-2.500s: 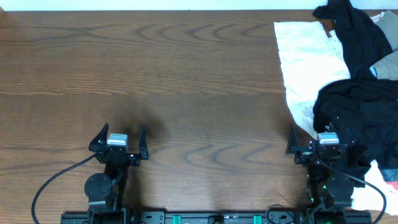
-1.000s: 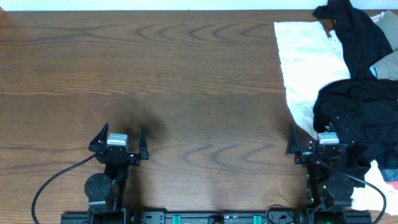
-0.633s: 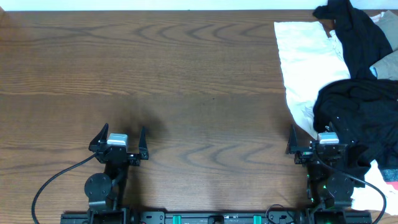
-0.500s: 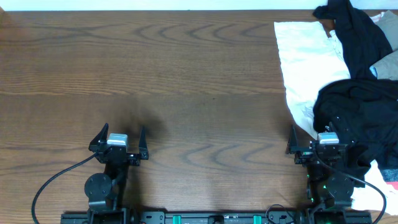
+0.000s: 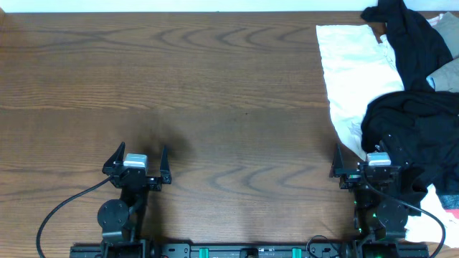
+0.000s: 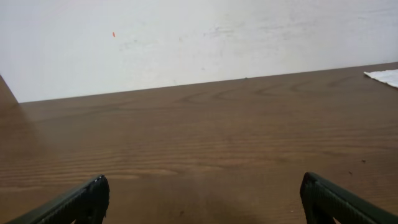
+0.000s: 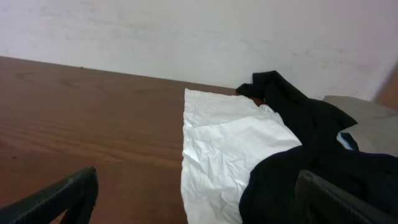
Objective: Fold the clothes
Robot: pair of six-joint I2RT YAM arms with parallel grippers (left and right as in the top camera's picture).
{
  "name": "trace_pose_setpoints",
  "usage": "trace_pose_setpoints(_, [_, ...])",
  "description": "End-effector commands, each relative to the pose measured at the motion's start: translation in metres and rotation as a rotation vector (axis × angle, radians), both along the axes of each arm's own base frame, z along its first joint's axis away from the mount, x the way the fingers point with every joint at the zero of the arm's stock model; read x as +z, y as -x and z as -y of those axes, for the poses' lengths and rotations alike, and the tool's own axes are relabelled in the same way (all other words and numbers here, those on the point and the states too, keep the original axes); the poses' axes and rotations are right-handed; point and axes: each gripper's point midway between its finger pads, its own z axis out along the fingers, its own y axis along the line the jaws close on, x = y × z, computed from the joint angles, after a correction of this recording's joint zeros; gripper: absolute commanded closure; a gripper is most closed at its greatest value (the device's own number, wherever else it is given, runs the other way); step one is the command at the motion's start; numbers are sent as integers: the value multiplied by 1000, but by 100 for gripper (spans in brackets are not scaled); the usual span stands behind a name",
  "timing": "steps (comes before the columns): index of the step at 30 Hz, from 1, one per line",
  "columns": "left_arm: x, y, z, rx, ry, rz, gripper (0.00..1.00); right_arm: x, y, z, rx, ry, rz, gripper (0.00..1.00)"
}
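Observation:
A heap of clothes lies at the table's right side: a crumpled white garment point(image 5: 355, 79), a black garment point(image 5: 419, 132) on top of it near the front, and another black garment point(image 5: 409, 36) at the far right. The white garment point(image 7: 230, 155) and the black garment point(image 7: 311, 180) also show in the right wrist view. My right gripper point(image 5: 362, 161) is open and empty at the front edge of the near black garment. My left gripper point(image 5: 140, 159) is open and empty over bare wood at the front left, far from the clothes.
A grey cloth point(image 5: 446, 72) lies at the far right edge, and a white item point(image 5: 427, 218) sits by the right arm's base. The brown wooden table point(image 5: 201, 86) ends at a white wall point(image 6: 186, 37) at the back.

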Motion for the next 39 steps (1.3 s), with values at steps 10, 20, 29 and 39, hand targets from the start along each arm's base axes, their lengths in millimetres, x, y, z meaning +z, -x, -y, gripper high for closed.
trace_pose_setpoints(10, [-11,0,0,26,224,-45,2,2,1,-5,10,-177,0,1])
trace_pose_setpoints(20, [52,6,0,17,258,61,2,67,8,1,-23,-187,5,1])
trace_pose_setpoints(29, [112,-18,-2,25,260,14,2,103,-10,21,-157,-162,-293,1])
trace_pose_setpoints(39, [95,-69,-3,64,276,-360,2,71,-21,22,-190,-173,-764,1])
